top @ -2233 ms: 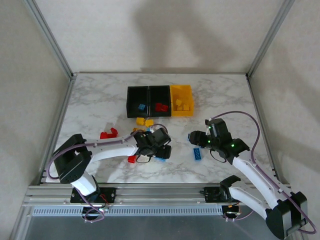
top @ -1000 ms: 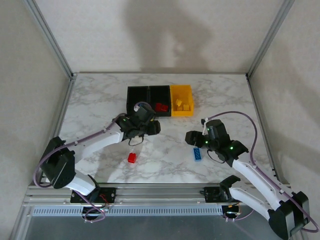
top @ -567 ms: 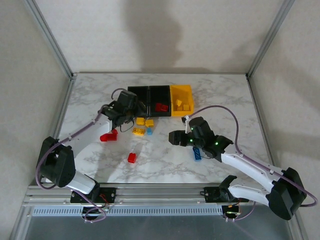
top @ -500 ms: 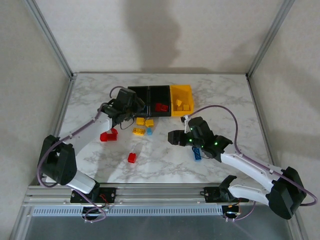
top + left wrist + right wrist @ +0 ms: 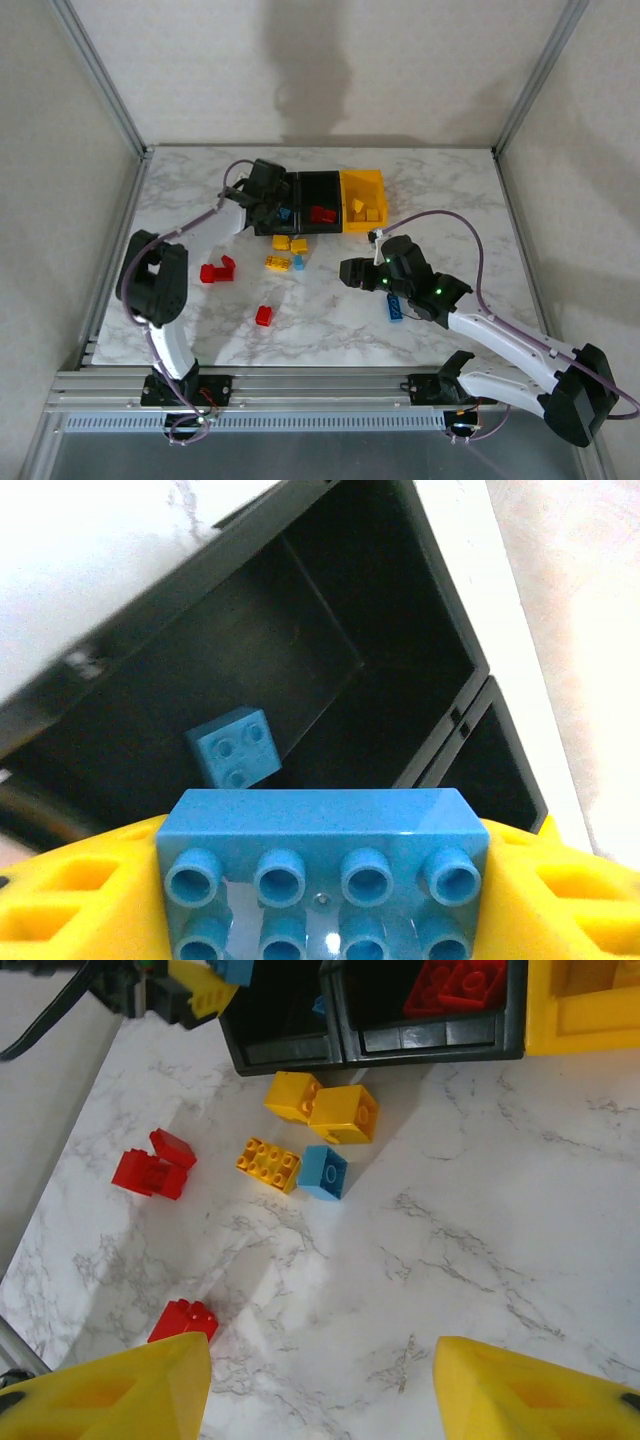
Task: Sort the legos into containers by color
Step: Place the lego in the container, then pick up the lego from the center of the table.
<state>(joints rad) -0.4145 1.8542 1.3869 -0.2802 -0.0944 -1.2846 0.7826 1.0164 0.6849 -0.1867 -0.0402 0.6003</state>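
step (my read): left arm is delivering a blue brick to the blue bin, and the release is coming up
left black bin [image 5: 275,226]: sitting at the left end of the row, touching the middle black bin [image 5: 320,228]; one small blue brick [image 5: 235,748] is lying inside
left gripper [image 5: 265,188]: hovering at the left side of that bin, pinching a long blue brick [image 5: 320,825] with a yellow pad [image 5: 70,890] on either side
doing it well: keep moving until the brick is over the open floor and clear of the divider toward the red bin, then part the pads low so it isn't bouncing out
right gripper [image 5: 320,1360]: hanging above the table, fingers spread, carrying nothing
room: beige walls and aluminium posts [image 5: 100,75] are enclosing the cell
table [image 5: 450,200]: white marble-look and flat; looking slick, so nudged bricks are likely to slide
yellow bin [image 5: 375,185]: closing the row on the right, holding yellow bricks
loose legos: two yellows [image 5: 330,1108] touching just in front of the black bins; a yellow [image 5: 268,1163] touching a blue [image 5: 323,1172]; a red pair [image 5: 155,1165]; a single red [image 5: 183,1320]; a blue [image 5: 395,307] lying by the right arm
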